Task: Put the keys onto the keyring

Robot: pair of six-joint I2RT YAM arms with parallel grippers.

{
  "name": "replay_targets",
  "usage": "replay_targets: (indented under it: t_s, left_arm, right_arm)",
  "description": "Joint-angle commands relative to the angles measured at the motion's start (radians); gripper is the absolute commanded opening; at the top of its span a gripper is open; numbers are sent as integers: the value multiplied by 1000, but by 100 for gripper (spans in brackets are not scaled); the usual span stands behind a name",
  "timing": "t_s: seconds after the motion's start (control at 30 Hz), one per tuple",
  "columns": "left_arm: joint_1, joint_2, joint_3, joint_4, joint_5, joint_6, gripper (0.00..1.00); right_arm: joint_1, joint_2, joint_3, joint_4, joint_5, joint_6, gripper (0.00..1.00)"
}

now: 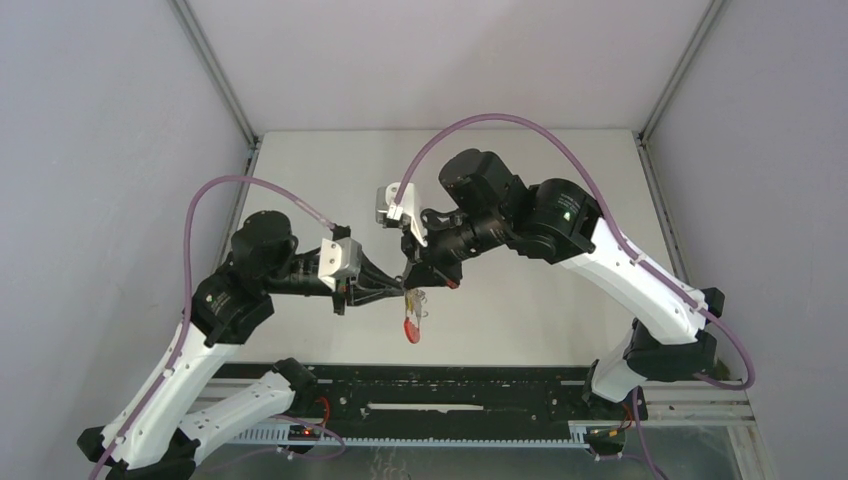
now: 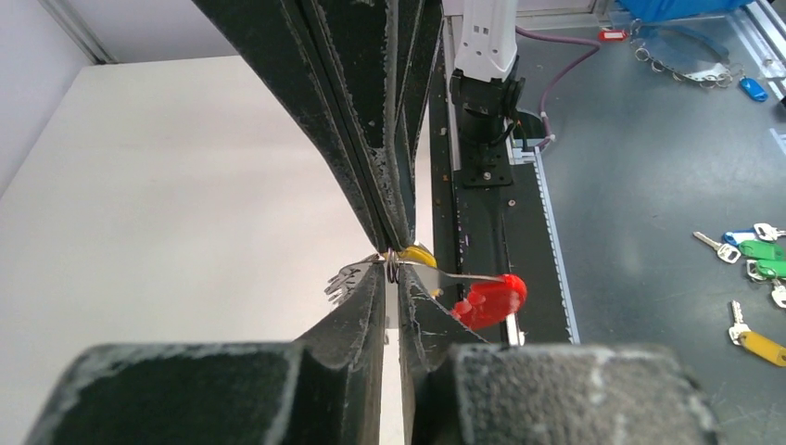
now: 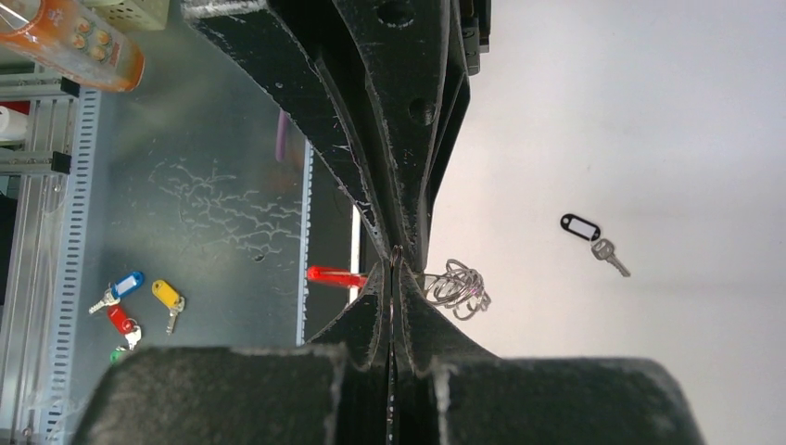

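Observation:
The keyring hangs in the air between both grippers. Its red band (image 1: 411, 328) points down, and also shows in the left wrist view (image 2: 491, 298) and the right wrist view (image 3: 334, 275). Its bunch of wire rings (image 3: 456, 286) sits beside the fingertips. My left gripper (image 2: 392, 271) is shut on one wire ring. My right gripper (image 3: 397, 258) is shut tip to tip against it on a thin wire loop. The yellow-tagged key (image 2: 417, 255) peeks out at its fingertips. The black-tagged key (image 3: 593, 236) lies flat on the white table, away from both grippers.
A black rail (image 1: 450, 385) runs along the table's near edge. Grey walls with metal posts (image 1: 215, 70) enclose the white table (image 1: 560, 330). Beyond the edge, spare keys with coloured tags (image 2: 751, 250) lie on a lower grey surface.

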Motion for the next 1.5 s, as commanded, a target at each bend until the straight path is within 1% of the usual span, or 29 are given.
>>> replay_targets:
  t_s: [0.0, 0.17, 0.3, 0.33, 0.43, 0.47, 0.6, 0.67, 0.87, 1.0, 1.13, 1.27, 1.47]
  left_arm:
    - [-11, 4, 69, 7, 23, 19, 13]
    - [-12, 0, 68, -11, 26, 37, 1]
    - [-16, -1, 65, -20, 22, 52, 0]
    - [-16, 0, 65, -20, 22, 51, 0]
    - [-16, -1, 60, 7, 10, 16, 0]
    - [-16, -8, 50, 31, 2, -12, 0]
    - [-16, -62, -28, 234, -31, -182, 0]
    - [-16, -82, -55, 340, -48, -250, 0]
    - [-15, -82, -42, 476, -85, -380, 0]
    - [-16, -73, -32, 513, -87, -405, 0]
    - [-15, -66, -30, 532, -85, -407, 0]
    - [-16, -68, -37, 532, -81, -407, 0]
    - [-16, -78, -46, 520, -74, -395, 0]
  right_arm:
    - [15, 11, 45, 5, 5, -16, 0]
    - [21, 17, 51, 2, 13, -17, 0]
    - [31, 24, 63, -2, 19, -18, 0]
    - [32, 25, 66, 1, 22, -13, 1]
    - [22, -1, 44, 51, 30, 10, 18]
    - [12, -35, 17, 86, 25, 26, 29]
    - [-70, -191, -176, 320, -69, 123, 45]
    - [-122, -276, -296, 448, -133, 178, 49]
    - [-209, -447, -545, 697, -175, 297, 51]
    - [-237, -519, -676, 897, -224, 402, 55]
    - [-235, -504, -691, 968, -256, 445, 56]
    - [-219, -483, -691, 998, -230, 440, 56]
    - [-205, -460, -691, 1045, -241, 455, 53]
